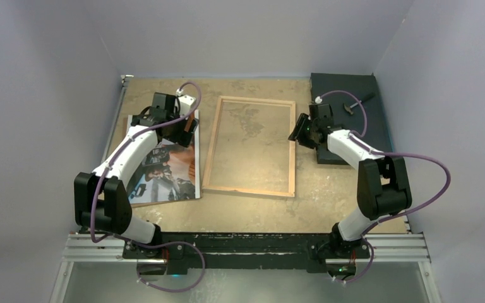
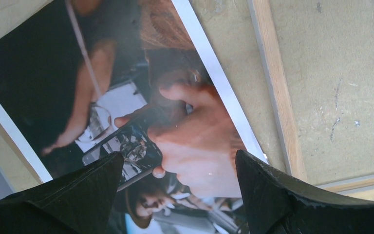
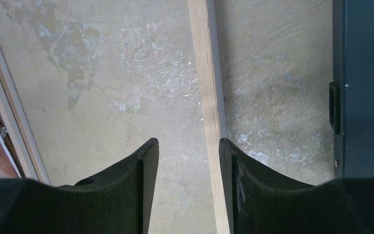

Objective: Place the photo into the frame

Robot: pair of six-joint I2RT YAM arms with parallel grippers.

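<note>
The photo point(image 1: 164, 169) lies picture side up on the left of the table, dark with orange-brown tones and a white border. My left gripper point(image 1: 186, 130) hovers over its far right part, open. In the left wrist view the photo point(image 2: 126, 92) fills the space between the wide-apart fingers, and the gripper point(image 2: 180, 161) holds nothing. The frame point(image 1: 209, 151) lies flat at the centre, wood-coloured side up, with bare table showing through it. My right gripper point(image 1: 300, 130) is open above the frame's right rail point(image 3: 205, 73), which runs just inside its right finger point(image 3: 238, 175).
A black slab point(image 1: 344, 95) lies at the back right, close to the right arm, and its edge point(image 3: 365, 73) is in the right wrist view. A brown board's edge point(image 1: 140, 203) pokes out under the photo's near side. Grey walls stand on three sides.
</note>
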